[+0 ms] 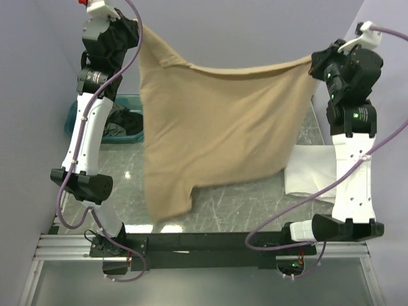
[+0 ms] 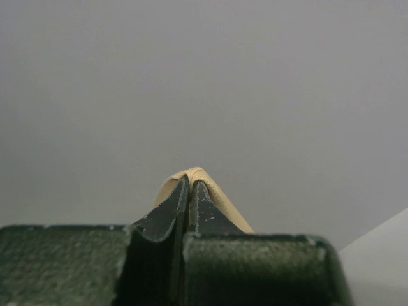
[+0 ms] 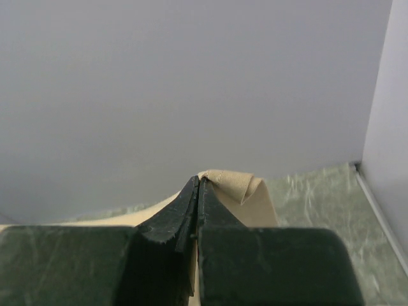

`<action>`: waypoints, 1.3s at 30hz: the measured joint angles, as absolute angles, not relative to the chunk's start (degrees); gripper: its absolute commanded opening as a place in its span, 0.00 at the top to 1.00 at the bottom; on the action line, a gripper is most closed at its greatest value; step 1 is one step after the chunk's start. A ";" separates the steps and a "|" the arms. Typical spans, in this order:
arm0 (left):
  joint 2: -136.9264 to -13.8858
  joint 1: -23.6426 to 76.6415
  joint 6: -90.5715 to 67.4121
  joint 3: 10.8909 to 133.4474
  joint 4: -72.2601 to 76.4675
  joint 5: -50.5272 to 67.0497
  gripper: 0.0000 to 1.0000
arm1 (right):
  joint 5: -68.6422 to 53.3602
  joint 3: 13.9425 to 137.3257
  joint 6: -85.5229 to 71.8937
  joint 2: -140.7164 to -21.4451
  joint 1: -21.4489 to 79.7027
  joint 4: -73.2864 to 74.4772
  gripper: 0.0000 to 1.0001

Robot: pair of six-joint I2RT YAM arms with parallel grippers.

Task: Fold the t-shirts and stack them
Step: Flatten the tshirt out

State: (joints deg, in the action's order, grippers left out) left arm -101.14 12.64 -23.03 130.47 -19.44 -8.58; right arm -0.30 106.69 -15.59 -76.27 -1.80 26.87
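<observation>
A tan t-shirt [image 1: 217, 127] hangs spread in the air between my two grippers, its lower edge above the table. My left gripper [image 1: 137, 29] is shut on its upper left corner; the left wrist view shows the tan cloth [image 2: 217, 191] pinched between the closed jaws [image 2: 190, 182]. My right gripper [image 1: 313, 64] is shut on the upper right corner; the right wrist view shows a fold of tan cloth [image 3: 245, 191] in the closed jaws [image 3: 198, 182]. A folded white t-shirt [image 1: 310, 171] lies on the table at the right, partly behind the right arm.
A teal tub [image 1: 80, 116] at the back left holds dark shirts [image 1: 127, 121]. The table [image 1: 236, 204] has a glossy grey-green marbled top. Grey walls stand close at the left, back and right [image 3: 382, 95].
</observation>
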 measured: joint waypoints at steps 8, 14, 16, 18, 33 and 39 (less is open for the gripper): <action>-90.83 12.40 -23.22 124.22 -12.62 -7.20 0.99 | -2.96 116.31 -15.03 -79.00 -3.40 22.85 1.00; -75.02 12.38 -23.20 100.53 -1.96 -5.80 0.99 | -5.80 99.90 -14.48 -70.87 -3.68 16.45 1.00; -70.81 12.38 -23.38 90.02 1.85 -5.08 0.99 | -6.79 91.88 -14.44 -68.60 -3.70 13.87 1.00; -67.90 12.38 -23.99 79.79 5.28 -4.14 0.99 | -7.57 84.18 -14.41 -67.29 -3.73 11.94 1.00; -57.10 13.80 -37.45 34.39 6.57 0.27 0.99 | -11.42 56.07 -16.75 -73.93 -3.75 10.04 1.00; -52.47 18.31 -41.63 26.92 3.40 -0.40 0.99 | -9.61 51.51 -19.59 -75.31 -3.75 11.09 1.00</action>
